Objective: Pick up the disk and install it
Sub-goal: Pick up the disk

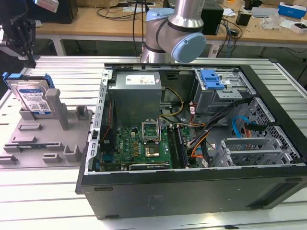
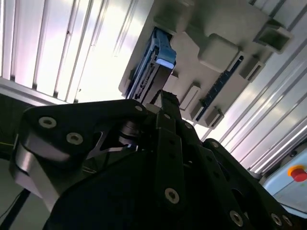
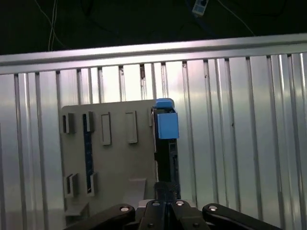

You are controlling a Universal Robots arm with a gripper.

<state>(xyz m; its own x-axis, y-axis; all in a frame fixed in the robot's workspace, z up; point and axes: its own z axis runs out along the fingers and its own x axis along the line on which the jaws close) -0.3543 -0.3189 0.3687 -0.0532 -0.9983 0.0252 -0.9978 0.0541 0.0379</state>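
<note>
One gripper, one disk, and they are apart. The disk stands upright on its edge in a slot at the far corner of the single grey tray, on the exterior view's left. Its label faces the camera and the blue frame wraps its edges. The gripper hangs above it, just off toward the left, tips pointing down. The jaws look drawn close together and there is nothing between them.

In the first wrist view the disk shows edge-on with its blue end toward the rail. The tray lies beside it, and the gripper lines up right over that thin edge. The second wrist view has the disk just past the black fingertips.

Over to the right of the tray sits one open case, well apart from the disk. Inside it there is one grey power supply and one blue latch on the drive cage. The arm rises behind the case. Everything rests on the ribbed metal table.
</note>
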